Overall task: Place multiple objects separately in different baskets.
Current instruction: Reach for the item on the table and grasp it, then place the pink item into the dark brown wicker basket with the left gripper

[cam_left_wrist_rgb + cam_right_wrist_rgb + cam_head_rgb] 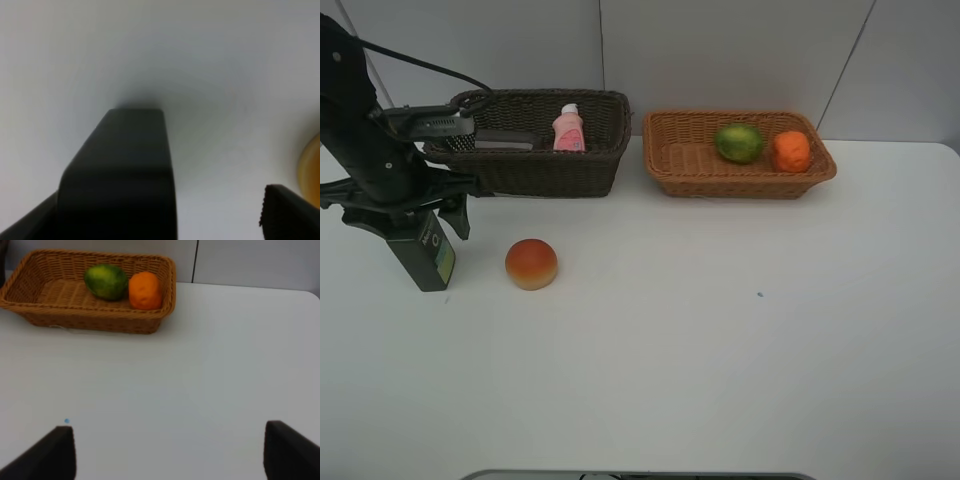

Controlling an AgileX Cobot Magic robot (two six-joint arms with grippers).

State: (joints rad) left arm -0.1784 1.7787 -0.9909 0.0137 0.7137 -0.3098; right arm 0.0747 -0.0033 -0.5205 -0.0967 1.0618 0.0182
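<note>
The left end effector [412,218], its fingers spread, straddles the upright dark green rectangular bottle [430,258] on the white worktop [720,330]. One finger [287,210] stands clear of the bottle's side. A round red-orange peach-like fruit [531,264] lies near the bottle. Beyond them, a pink white-capped bottle [568,130] sits in the dark brown woven wicker basket [520,172]. The right end effector [172,452] is spread wide.

White counter [740,360], evenly lit, bearing a small blue speck [759,294]; behind it, pale grey wall panels [720,50] with dark seams [601,45].
</note>
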